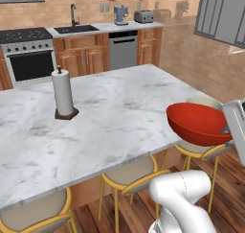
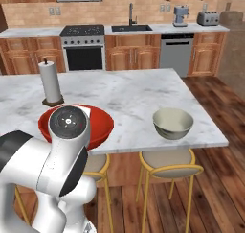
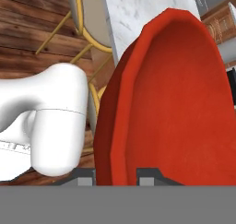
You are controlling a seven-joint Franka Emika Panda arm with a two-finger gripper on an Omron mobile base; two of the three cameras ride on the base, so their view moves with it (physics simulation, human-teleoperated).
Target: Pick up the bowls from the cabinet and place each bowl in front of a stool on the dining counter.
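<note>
**Holding the red bowl by its rim at the counter edge**

Left base view: red bowl [image 1: 198, 123] is off the surface, tilted, at the near right corner of the marble counter [image 1: 119, 112]. It overhangs the edge, above a stool [image 1: 203, 149]. The gripper body sits at the bowl's right side, mostly cut off by the frame. Two more stools [image 1: 131, 175] are tucked under the near edge. Paper towel roll [image 1: 63, 93] stands upright on its dark base, left of centre on the counter, well apart from the bowl. Stove [image 1: 28, 52], sink [image 1: 76, 29] and dishwasher [image 1: 123, 49] line the back wall.

Right base view: the arm's round joint blocks the middle of the red bowl [image 2: 103, 124]; its rim shows to both sides, over the near counter [image 2: 124, 93] edge. Cream bowl [image 2: 172, 123] sits upright on the counter near the right corner, directly behind a stool [image 2: 166, 161], well apart from the red one. Paper towel roll [image 2: 50, 82] stands behind the red bowl, to the left.

Hand view: gripper [image 3: 116, 176] jaws are narrow, clamped across the red bowl [image 3: 179, 103] rim: one finger [image 3: 85, 176] outside the wall, the other inside. The bowl is seen nearly edge-on, its inside to the right. Counter [image 3: 143, 8] corner and a stool [image 3: 90, 11] are beyond it, over wood floor [image 3: 32, 29].
</note>
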